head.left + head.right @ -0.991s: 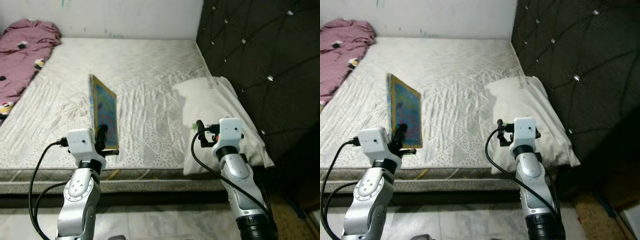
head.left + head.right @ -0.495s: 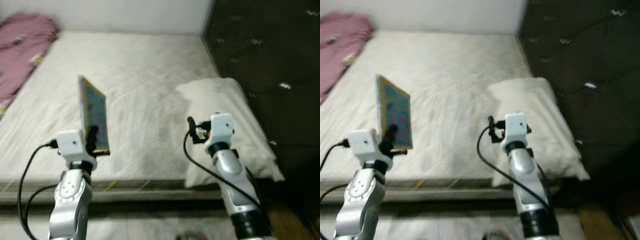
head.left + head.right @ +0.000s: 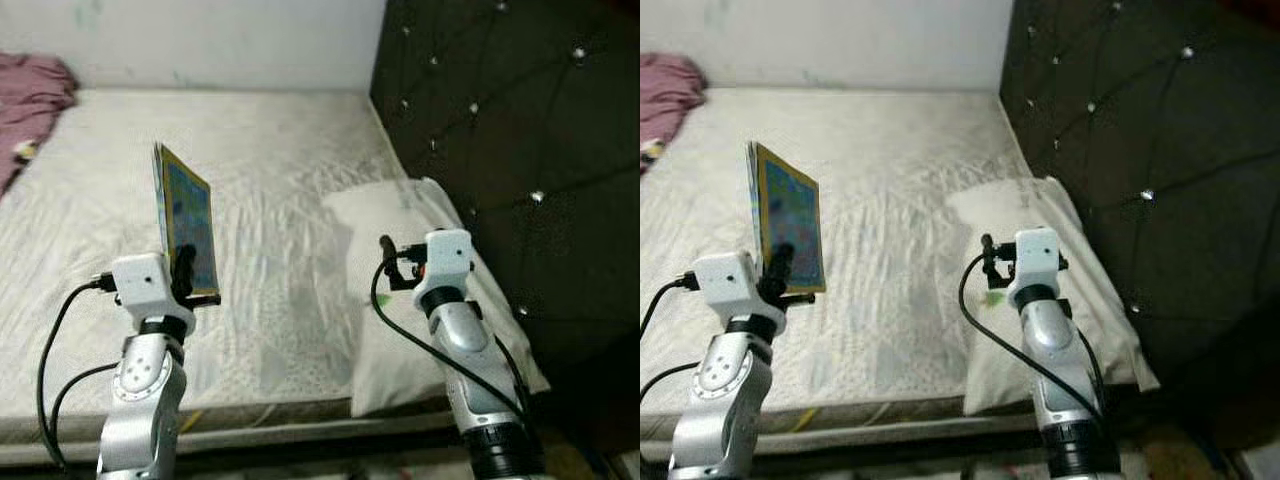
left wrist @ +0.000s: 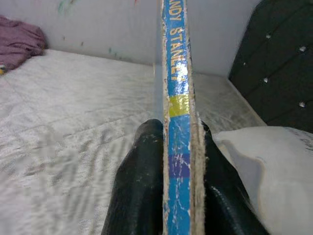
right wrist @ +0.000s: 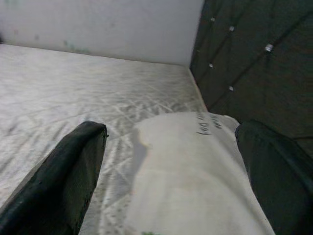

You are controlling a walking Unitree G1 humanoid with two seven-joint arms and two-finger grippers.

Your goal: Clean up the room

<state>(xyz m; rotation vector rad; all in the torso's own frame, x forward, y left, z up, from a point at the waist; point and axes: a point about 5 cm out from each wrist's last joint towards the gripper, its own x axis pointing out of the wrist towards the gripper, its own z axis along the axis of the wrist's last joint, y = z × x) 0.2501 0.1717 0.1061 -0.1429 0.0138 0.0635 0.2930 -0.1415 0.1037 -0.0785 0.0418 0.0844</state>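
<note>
The left gripper [image 3: 185,268] holds a thin book [image 3: 186,222] up in the air, above the bed [image 3: 280,180]. Its jaws are squeezed tight on the bottom of the book, one on each side. The book stands up straight, and its blue spine faces the wrist camera. The right gripper [image 5: 166,166] hangs over the white pillow [image 3: 400,260] with its jaws wide apart and nothing in them. The pillow lies next to the dark headboard [image 3: 500,140]. A pink blanket [image 3: 30,100] sits at the far corner of the bed.
</note>
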